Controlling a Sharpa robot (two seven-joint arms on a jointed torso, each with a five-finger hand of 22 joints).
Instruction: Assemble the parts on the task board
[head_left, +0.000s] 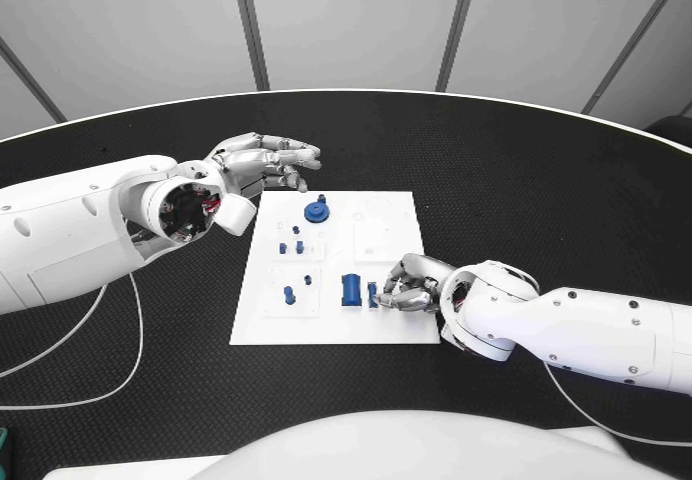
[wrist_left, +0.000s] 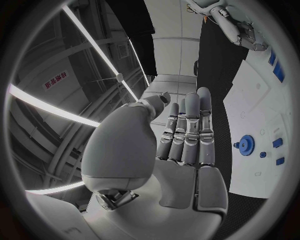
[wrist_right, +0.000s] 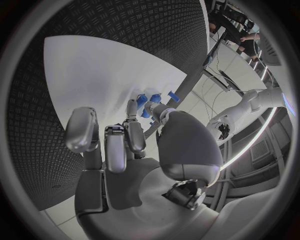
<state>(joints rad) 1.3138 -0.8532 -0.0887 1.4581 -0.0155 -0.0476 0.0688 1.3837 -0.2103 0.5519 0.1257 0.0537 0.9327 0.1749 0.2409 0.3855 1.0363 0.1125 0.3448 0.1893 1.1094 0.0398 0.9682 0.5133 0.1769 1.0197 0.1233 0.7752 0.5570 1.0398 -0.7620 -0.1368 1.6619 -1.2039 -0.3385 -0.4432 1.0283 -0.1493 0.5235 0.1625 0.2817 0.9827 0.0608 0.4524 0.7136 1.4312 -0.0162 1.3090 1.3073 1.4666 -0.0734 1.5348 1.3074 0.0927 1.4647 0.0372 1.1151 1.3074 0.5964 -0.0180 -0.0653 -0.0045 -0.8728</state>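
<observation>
— Where are your hands just now?

— My right hand (head_left: 414, 283) is down on the flat white rectangular task board (head_left: 389, 330), near its right edge, toward the near right corner. Its fingertips (head_left: 392, 291) are just beside a small blue piece on the board, next to a larger dark blue block (head_left: 351, 290). My left hand (head_left: 264, 160) hovers off the board's far left corner, over the black textured surface (head_left: 548, 170), fingers loosely curled in and holding nothing.

— And the other parts?

— A round blue toothed gear (head_left: 316, 211) stands near the board's far edge. Several small blue pieces (head_left: 293, 246) sit along the left side.

— How would you do this step well?

— I judge the small piece is to be seated. I'd grip it first, keep it upright, line it over its hole before pressing, and push straight down rather than sideways, since the block is so close that a tilt could knock it. I'd release slowly, in case the piece isn't fully home.
</observation>
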